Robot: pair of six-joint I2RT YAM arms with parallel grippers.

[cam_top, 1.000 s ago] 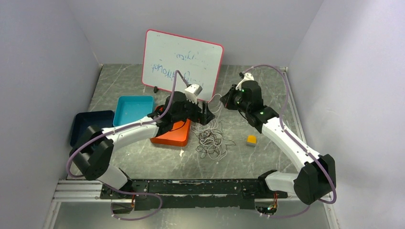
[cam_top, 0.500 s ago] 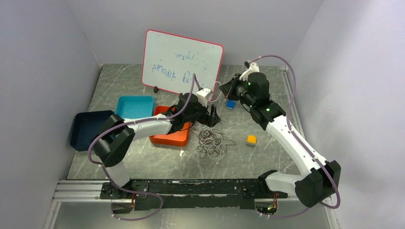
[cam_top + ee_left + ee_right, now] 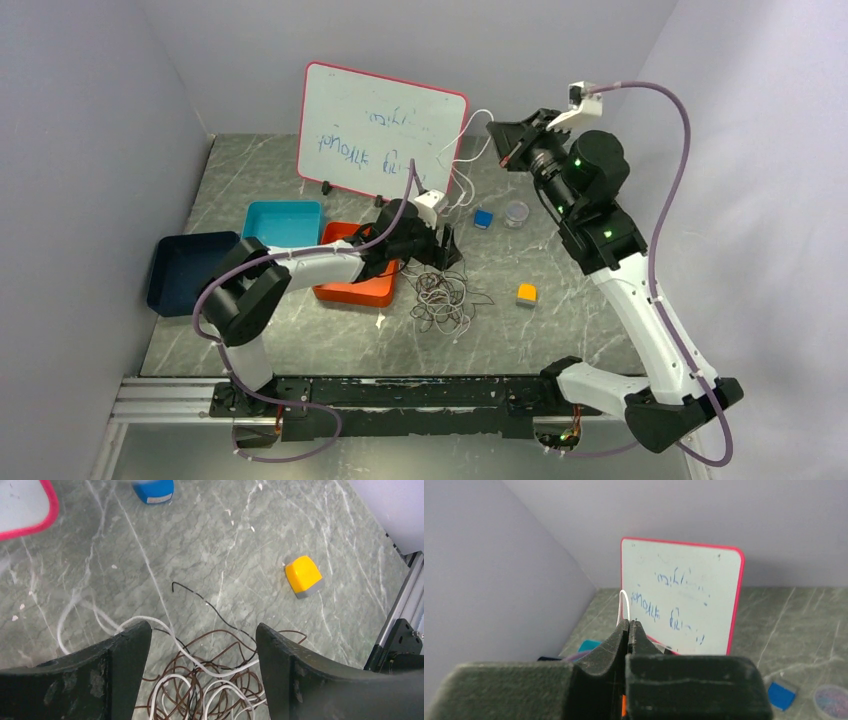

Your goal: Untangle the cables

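Note:
A tangle of thin white, brown and black cables (image 3: pixel 445 298) lies on the marbled table (image 3: pixel 560 330) to the right of the orange tray; it also shows in the left wrist view (image 3: pixel 210 687). My left gripper (image 3: pixel 447 252) hovers open over the pile's far edge, its two fingers (image 3: pixel 125 655) astride the wires. My right gripper (image 3: pixel 503 133) is raised high at the back right and shut on a white cable (image 3: pixel 468 150) that runs down from it to the pile. In the right wrist view the white cable (image 3: pixel 623 600) loops up from the shut gripper (image 3: pixel 629 623).
A whiteboard (image 3: pixel 381 135) with a pink rim stands at the back. An orange tray (image 3: pixel 357 289), a teal tray (image 3: pixel 281 229) and a dark blue bin (image 3: pixel 186 265) sit left. A blue cube (image 3: pixel 483 218), a clear round lid (image 3: pixel 516 212) and a yellow cube (image 3: pixel 526 294) lie right of the pile.
My right gripper has risen, drawing the white cable up out of the pile. My left gripper has come down to the pile's far edge.

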